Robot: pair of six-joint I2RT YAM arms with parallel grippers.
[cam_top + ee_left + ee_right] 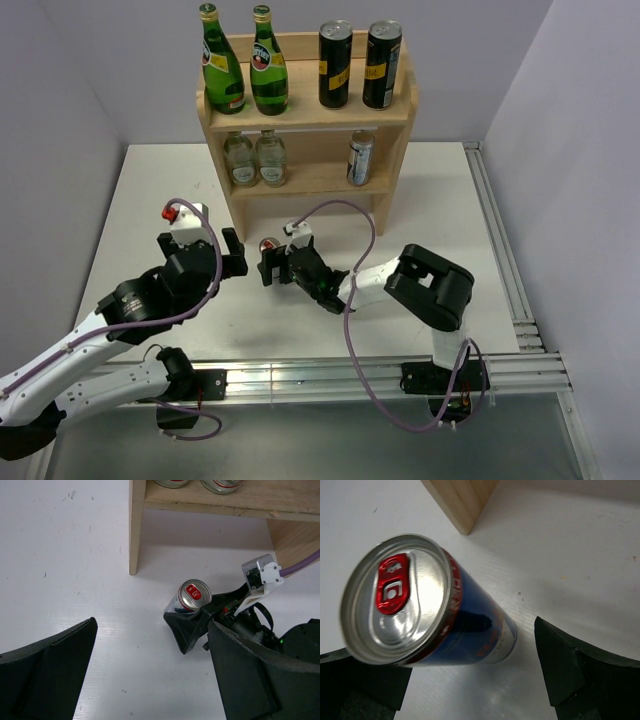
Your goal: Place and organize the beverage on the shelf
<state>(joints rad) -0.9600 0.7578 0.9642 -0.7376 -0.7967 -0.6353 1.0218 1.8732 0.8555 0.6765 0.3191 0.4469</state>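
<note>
The wooden shelf (305, 118) stands at the back. Two green bottles (222, 65) and two black cans (335, 65) are on its top board. One slim blue-and-silver can (360, 158) is on the lower tier. The other slim can (268, 246) stands upright on the table in front of the shelf's left leg; it also shows in the left wrist view (192, 596) and the right wrist view (435, 610). My right gripper (272, 262) is open with that can between its fingers, a gap showing on one side. My left gripper (203, 245) is open and empty, just left of the can.
Two clear glass bottles (254, 158) stand on the lower tier at the left. The shelf's left leg (136, 530) is close behind the can. Metal rails run along the table's right edge (500, 250) and front edge (330, 375).
</note>
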